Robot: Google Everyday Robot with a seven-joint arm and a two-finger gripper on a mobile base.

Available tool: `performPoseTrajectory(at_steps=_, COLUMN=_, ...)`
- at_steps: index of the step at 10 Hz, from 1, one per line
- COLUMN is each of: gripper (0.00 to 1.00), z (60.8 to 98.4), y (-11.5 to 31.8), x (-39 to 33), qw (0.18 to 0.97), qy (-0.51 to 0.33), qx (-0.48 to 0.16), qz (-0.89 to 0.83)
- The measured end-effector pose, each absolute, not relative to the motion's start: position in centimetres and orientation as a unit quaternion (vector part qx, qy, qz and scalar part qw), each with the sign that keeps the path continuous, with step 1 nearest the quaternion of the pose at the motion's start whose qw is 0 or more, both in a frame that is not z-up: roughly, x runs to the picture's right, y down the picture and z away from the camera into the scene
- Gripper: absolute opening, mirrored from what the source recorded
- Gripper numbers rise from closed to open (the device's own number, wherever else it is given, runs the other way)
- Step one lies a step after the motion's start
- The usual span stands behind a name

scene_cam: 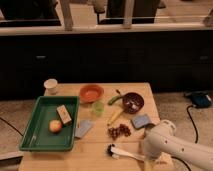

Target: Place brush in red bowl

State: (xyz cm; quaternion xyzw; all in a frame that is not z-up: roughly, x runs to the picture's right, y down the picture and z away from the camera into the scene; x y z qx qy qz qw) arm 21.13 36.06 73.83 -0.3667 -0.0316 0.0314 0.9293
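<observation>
Plastic, by the look of it, makes up the slim white-handled dish brush (126,153) with its small dark bristle head; it lies flat near the front edge of the pale wooden worktop (95,146), head to the left, handle running right; the gripper (148,156) is at the handle's right end, tucked under the bulky white robot arm (172,146), and whether it is spread or closed on the handle I cannot tell; the brush is probably light and stiff, its smooth handle a little slippery and apt to swing if pinched at the very tip; a hold nearer mid-handle, across the narrow width, seems safer than the yielding bristles; just beyond lie a dark cluster of grapes (119,131) and a square blue sponge (141,121); farther back, left of centre and well apart from the brush, stands the shallow red bowl (91,93), with a dark brown bowl (133,102) to its right.
</observation>
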Motion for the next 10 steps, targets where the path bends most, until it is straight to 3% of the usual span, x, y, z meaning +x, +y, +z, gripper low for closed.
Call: performPoseTrajectory(at_steps=10, gripper=0.8, z=72.6, y=34.9, x=17.9, qw=0.931, qy=-0.075, qx=-0.356, qz=-0.027)
